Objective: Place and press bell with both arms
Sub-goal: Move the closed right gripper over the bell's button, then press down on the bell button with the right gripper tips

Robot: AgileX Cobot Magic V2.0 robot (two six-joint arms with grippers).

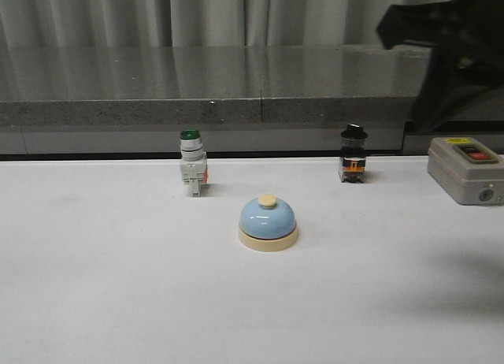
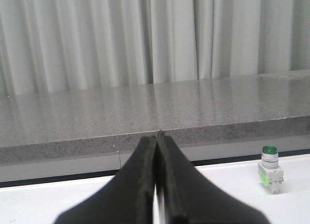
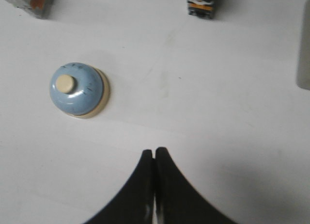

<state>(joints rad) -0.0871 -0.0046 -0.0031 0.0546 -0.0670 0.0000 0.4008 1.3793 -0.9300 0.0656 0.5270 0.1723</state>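
The bell (image 3: 76, 89) sits on the table, away from the right claw (image 3: 154, 153). Both claws look pinched shut and empty, the left claw (image 2: 158, 136) too.

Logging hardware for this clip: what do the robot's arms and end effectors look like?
Both end effectors, left and right, have matte black fingers that widen in a curve toward the base and taper to narrow tips. In the front view, the right arm is a bulky, angular black shape. No cables or markings show.
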